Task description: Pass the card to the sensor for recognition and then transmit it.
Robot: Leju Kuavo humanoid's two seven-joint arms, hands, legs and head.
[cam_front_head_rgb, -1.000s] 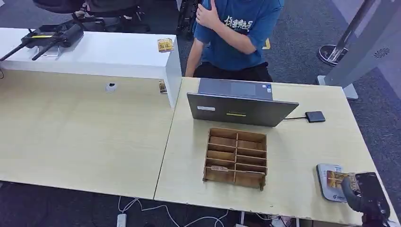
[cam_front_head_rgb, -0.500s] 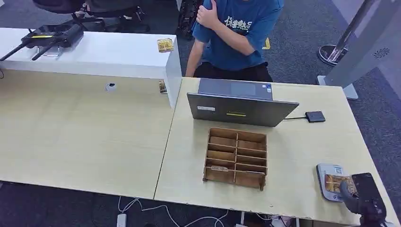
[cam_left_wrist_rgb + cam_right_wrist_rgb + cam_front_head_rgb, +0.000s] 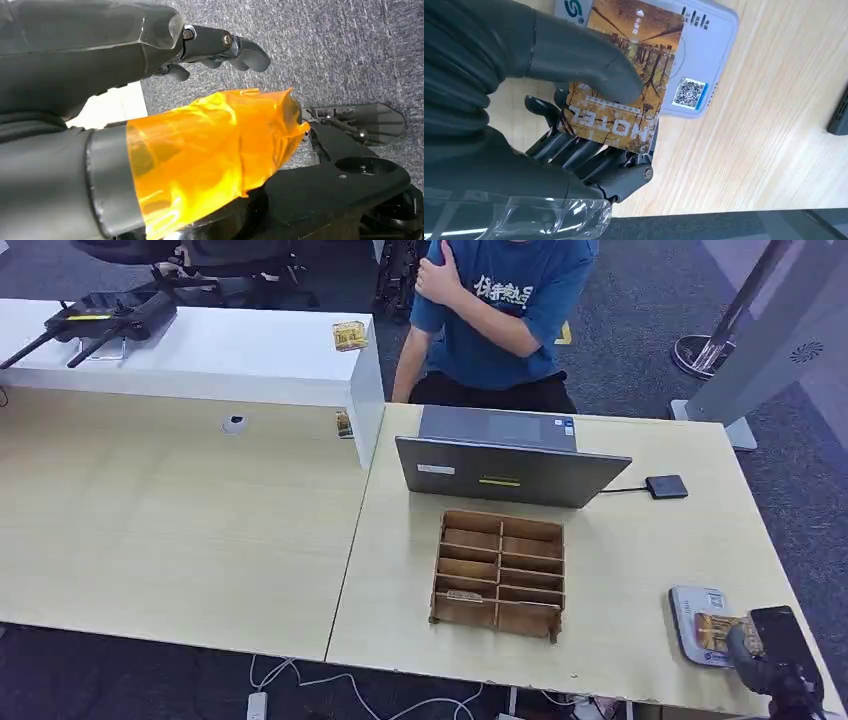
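Note:
My right hand (image 3: 775,658) is at the table's front right corner and pinches a brown picture card (image 3: 716,628) between thumb and fingers. The card lies flat just over the white sensor pad (image 3: 692,602), covering its near part. In the right wrist view the thumb presses on top of the card (image 3: 624,100), with the fingers (image 3: 589,155) underneath. The sensor (image 3: 706,45) with its QR sticker shows beyond it. My left hand (image 3: 150,55) hangs over grey carpet with its fingers apart and nothing in it.
A wooden divided tray (image 3: 500,570) stands mid-table, with a laptop (image 3: 510,472) behind it. A small black box (image 3: 666,486) on a cable lies to the laptop's right. A person in a blue shirt (image 3: 500,310) sits across the table. The table edge (image 3: 600,698) runs close by my right hand.
My right hand has drawn slightly toward the near table edge, carrying the card a little across the sensor. The person's raised hand shifted slightly.

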